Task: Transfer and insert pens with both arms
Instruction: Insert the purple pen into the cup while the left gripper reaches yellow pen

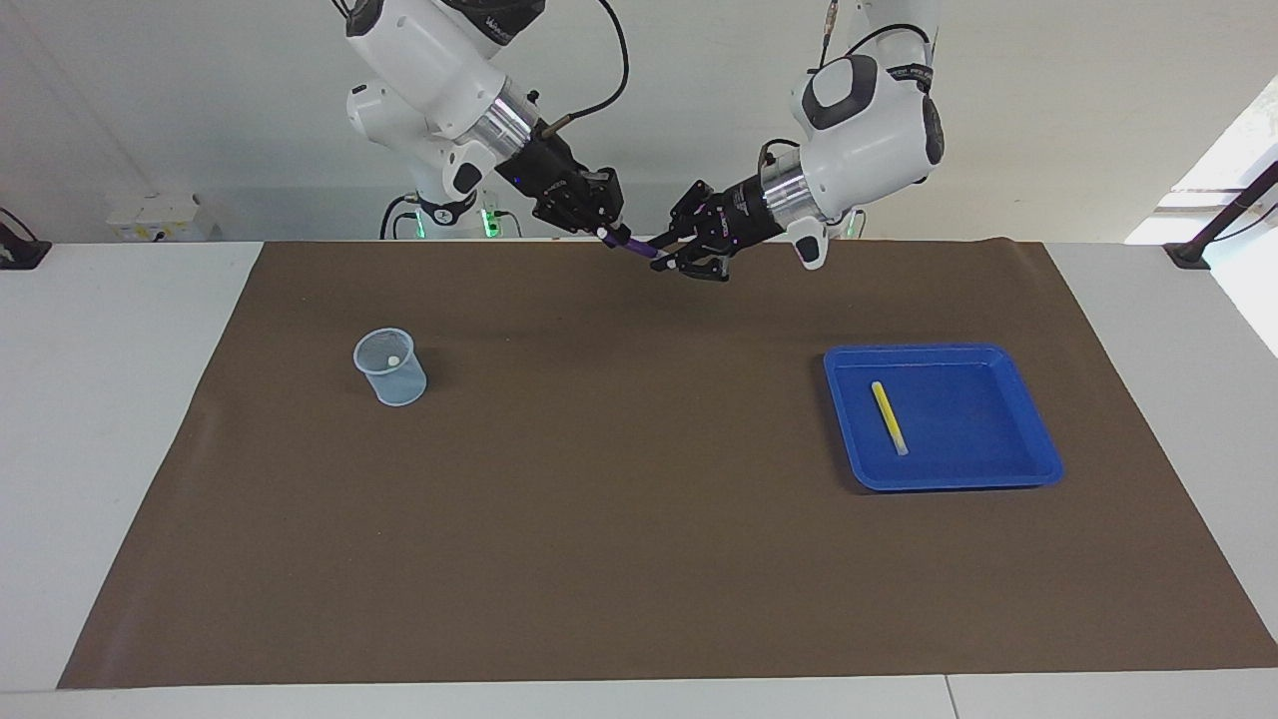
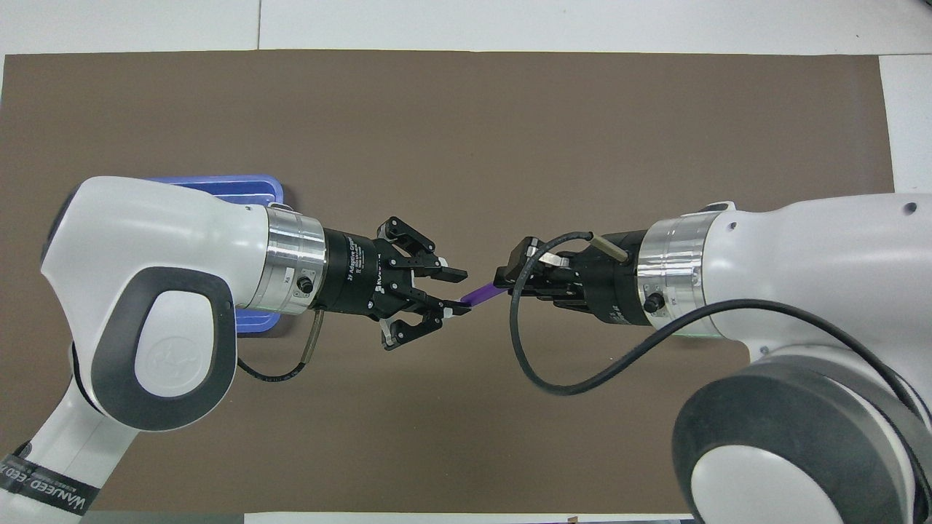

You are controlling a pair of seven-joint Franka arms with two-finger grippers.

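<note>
Purple pen (image 2: 482, 293): bridging both grippers; right gripper (image 2: 507, 279) jaws clamping one end, left gripper (image 2: 457, 292) jaws spreading wide; advisable: withdrawing left straight back, avoiding nudging pen.

blue tray (image 2: 218, 185) mostly hidden under left arm (image 2: 160, 291)

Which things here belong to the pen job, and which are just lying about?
Job: purple pen, right gripper holding it, left gripper, yellow pen, blue tray, clear cup.
Lying about: brown mat, white box by the wall.
</note>
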